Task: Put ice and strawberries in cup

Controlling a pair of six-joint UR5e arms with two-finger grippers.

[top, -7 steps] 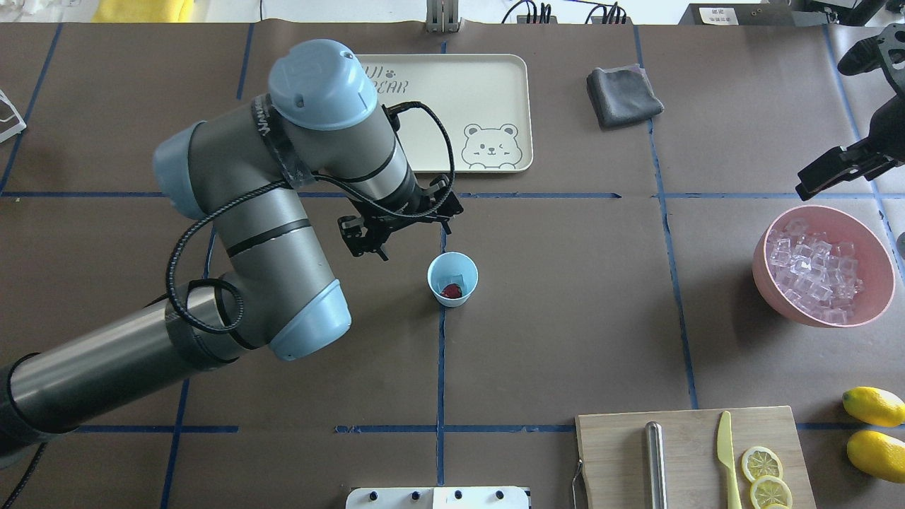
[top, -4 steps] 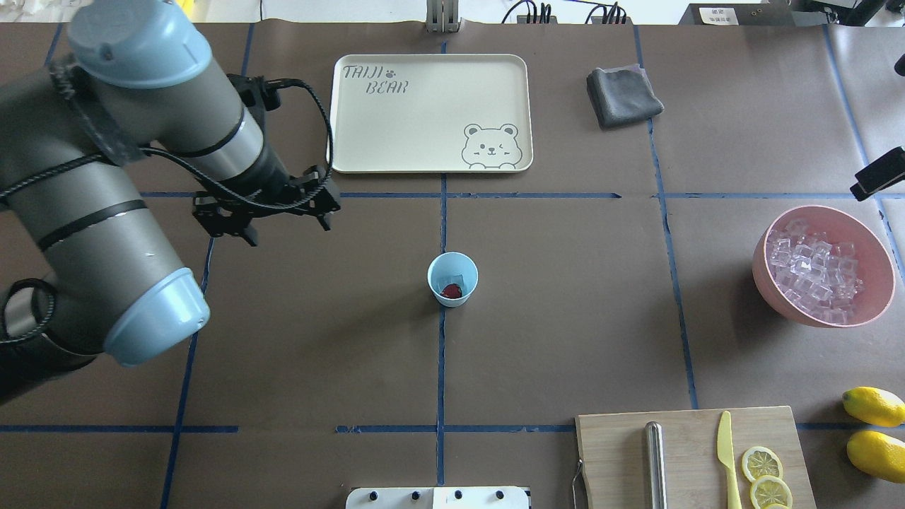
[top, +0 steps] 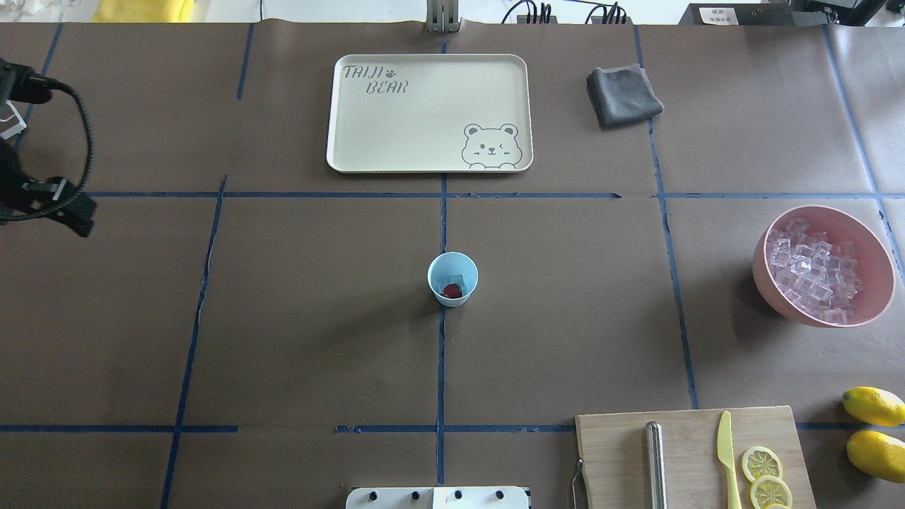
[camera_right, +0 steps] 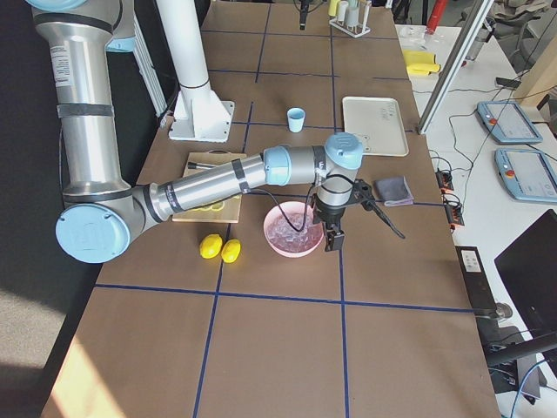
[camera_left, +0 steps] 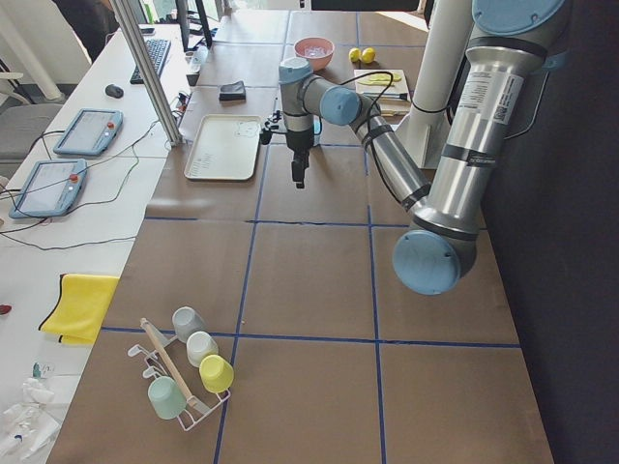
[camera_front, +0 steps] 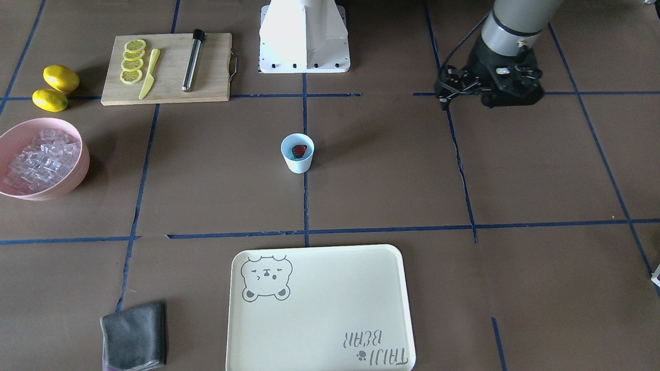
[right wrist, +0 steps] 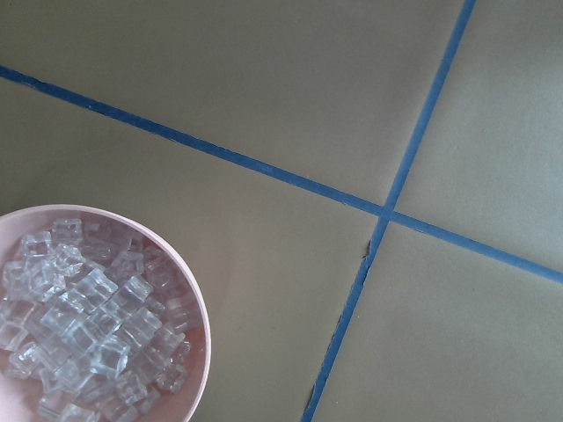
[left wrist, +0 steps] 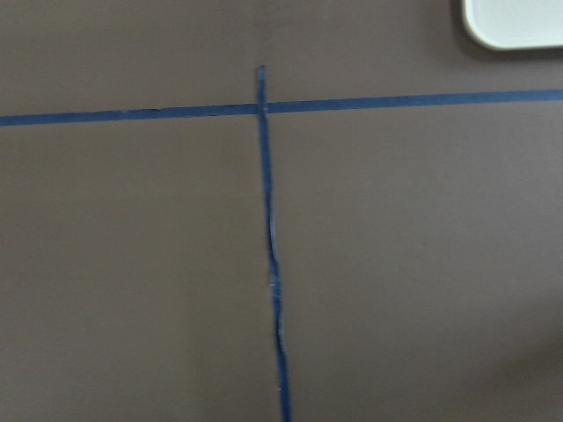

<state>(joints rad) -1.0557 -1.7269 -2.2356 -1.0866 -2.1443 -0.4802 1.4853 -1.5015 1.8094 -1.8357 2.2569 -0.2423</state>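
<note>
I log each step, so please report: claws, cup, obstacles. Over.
Left claw out at table side, right claw beside pink round bowl of clear ice cubes; open or shut unclear. Small dark-red strawberry inside light-blue tapered cup. Nothing near cup.

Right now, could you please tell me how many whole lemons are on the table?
2. One lemon lies beside the cutting board; the second lemon lies next to it, nearer the pink bowl. None appears hidden.

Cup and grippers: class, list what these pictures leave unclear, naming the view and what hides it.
- Cup contents beside the strawberry: overhead view, too small to name.
- Left gripper opening: front-facing view, its own body hides the fingers.
- Right gripper opening: side view only, too small.
</note>
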